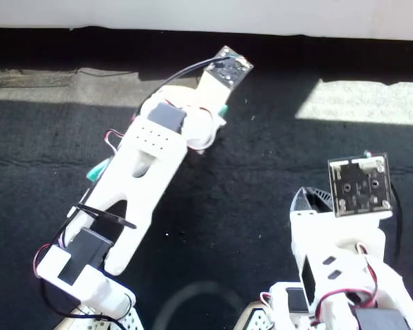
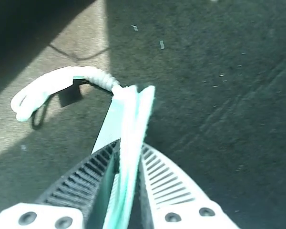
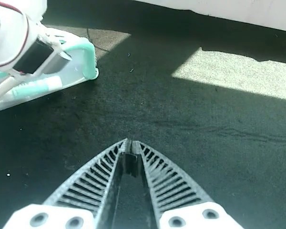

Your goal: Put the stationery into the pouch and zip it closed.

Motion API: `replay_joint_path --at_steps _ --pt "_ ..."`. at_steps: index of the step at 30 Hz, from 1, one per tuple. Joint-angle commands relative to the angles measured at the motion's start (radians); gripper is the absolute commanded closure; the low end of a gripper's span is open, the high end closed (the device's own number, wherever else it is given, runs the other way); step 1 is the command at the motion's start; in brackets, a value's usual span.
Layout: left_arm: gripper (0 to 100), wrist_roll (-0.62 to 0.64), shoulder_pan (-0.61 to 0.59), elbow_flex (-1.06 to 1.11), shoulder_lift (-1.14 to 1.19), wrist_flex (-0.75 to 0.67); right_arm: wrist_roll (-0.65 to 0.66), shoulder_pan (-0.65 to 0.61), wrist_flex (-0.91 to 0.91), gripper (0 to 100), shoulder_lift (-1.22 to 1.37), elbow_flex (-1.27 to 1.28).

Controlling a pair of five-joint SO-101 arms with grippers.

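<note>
Zipping looks to me the step in hand: a mint-and-white pen-like stick point(image 3: 33, 89) already lies inside the clear, mint-trimmed plastic pouch point(image 3: 81, 71). My right gripper point(image 3: 129, 151), by the table's near right corner, is closed on nothing. My left gripper point(image 2: 129, 148) pinches the pouch's edge, toward the table's left side. Next I must find the zipper pull, which I cannot make out, and steady the pouch with the free arm. Farther lies the pouch's white cord loop point(image 2: 52, 88). My white left arm point(image 1: 148, 148) covers most of the pouch from above.
</note>
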Motion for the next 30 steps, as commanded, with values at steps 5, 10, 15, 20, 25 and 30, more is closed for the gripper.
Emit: replay_joint_path --at_steps 5,10,15,20,25,30 --pt "78 0.080 0.044 -0.116 -0.064 0.137 -0.008 0.010 -0.059 99.2 0.001 0.002" --pt "78 0.075 0.068 -0.306 -0.251 0.440 -0.008 0.010 -0.061 99.2 0.001 0.004" --pt "79 0.074 0.042 -0.458 -0.473 0.621 -0.008 0.007 -0.107 99.2 0.001 0.091" --pt "99 0.068 -0.229 -0.400 -0.661 0.672 -0.008 0.007 -0.249 99.2 0.001 0.318" --pt "99 -0.101 -0.677 0.039 -0.782 0.694 -0.002 0.007 -0.325 99.2 -0.007 0.460" --pt "99 -0.106 -0.860 0.513 -0.952 0.572 0.000 0.007 -0.407 99.2 -0.007 0.651"
